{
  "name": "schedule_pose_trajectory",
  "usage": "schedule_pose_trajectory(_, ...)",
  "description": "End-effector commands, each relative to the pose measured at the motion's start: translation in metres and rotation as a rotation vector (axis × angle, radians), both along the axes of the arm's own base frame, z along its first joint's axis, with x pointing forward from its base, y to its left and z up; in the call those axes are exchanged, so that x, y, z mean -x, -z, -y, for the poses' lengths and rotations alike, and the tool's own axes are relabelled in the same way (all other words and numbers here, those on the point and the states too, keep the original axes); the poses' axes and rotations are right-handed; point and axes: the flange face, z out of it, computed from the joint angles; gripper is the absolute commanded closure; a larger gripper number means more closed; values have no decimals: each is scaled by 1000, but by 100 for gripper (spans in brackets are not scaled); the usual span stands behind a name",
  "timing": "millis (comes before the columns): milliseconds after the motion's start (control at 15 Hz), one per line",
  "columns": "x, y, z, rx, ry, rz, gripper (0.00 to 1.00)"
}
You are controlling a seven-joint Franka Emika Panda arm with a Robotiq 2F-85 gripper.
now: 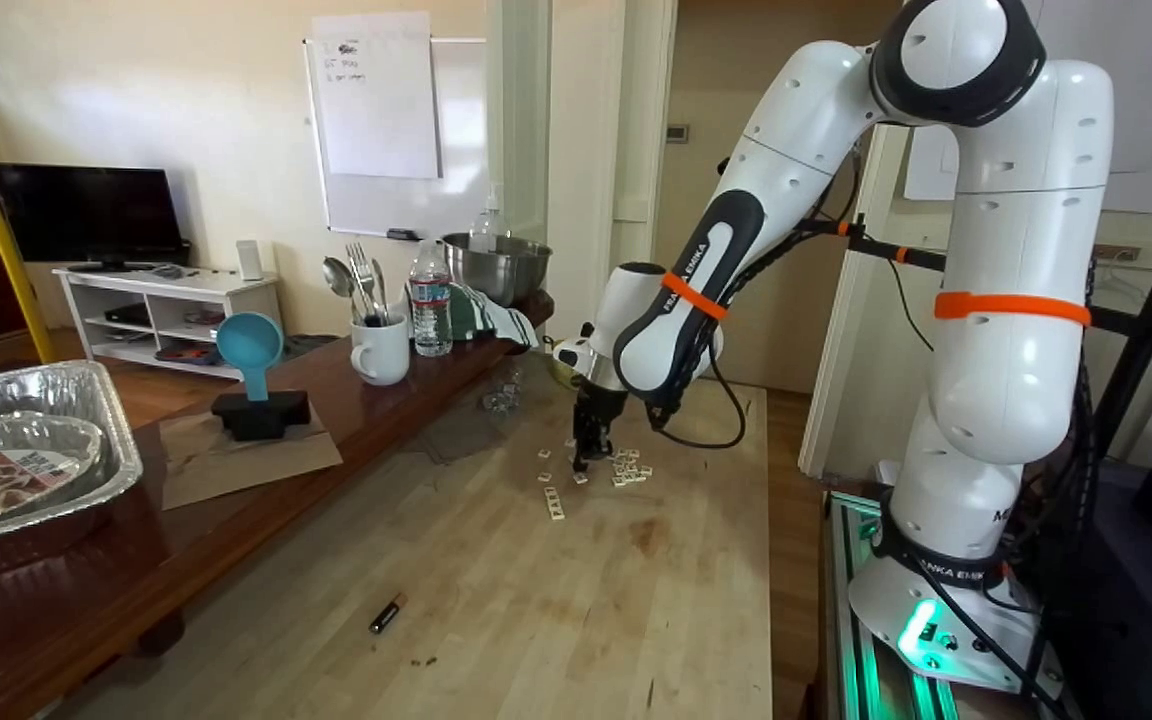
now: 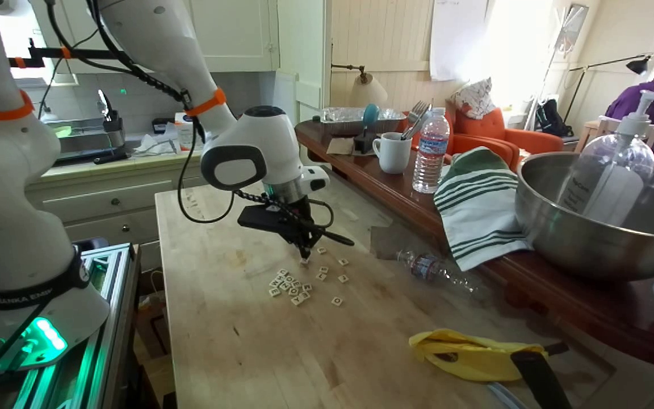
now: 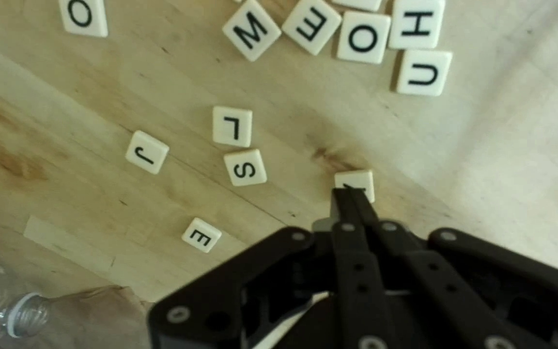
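Holds the jaws pressed together, tip against tip, pointing the gripper (image 3: 349, 194) down at a pale letter tile (image 3: 354, 179) on the worktop (image 3: 172, 77). Hides part of the tile and of its letter in the wrist view; cannot tell whether touching or just above. To the left in that view, nearly touching each other, an S tile (image 3: 245, 167) and an L tile (image 3: 232, 127); farther off, a J tile (image 3: 147, 151) and an E tile (image 3: 202, 235). Toward the top edge, close together, an M tile (image 3: 251, 30), an O tile (image 3: 364, 38), an H tile (image 3: 417, 23) and a U tile (image 3: 424, 72) among others, with a second O tile (image 3: 84, 18) well apart. In an exterior view, near the jaws, a short line of tiles (image 1: 554, 503), letters too small to read.

Lying on its side on the worktop, a clear bottle (image 2: 426, 267), with brown paper (image 3: 95, 303) beside it. Also there, well apart, a battery (image 1: 387, 613) and a yellow pouch (image 2: 469, 355). In both exterior views, along a dark ledge (image 1: 136, 540), a white mug (image 2: 393, 153) with cutlery (image 2: 418, 116), an upright water bottle (image 2: 431, 153), a striped towel (image 2: 474, 193) and a steel bowl (image 2: 588, 238) with a pump bottle (image 2: 616, 170) inside.
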Motion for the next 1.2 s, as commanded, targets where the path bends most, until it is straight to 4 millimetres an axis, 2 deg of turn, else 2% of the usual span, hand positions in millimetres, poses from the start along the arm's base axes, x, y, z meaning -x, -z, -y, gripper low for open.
schedule_pose_trajectory(0, -2, 1, 14, -42, 189, -42, 100)
schedule_pose_trajectory(400, -6, 2, 15, -154, 411, -124, 100)
schedule_pose_trajectory(600, -8, -6, 17, -184, 483, -97, 100)
schedule_pose_trajectory(1133, -13, 4, 13, -205, 603, -107, 100)
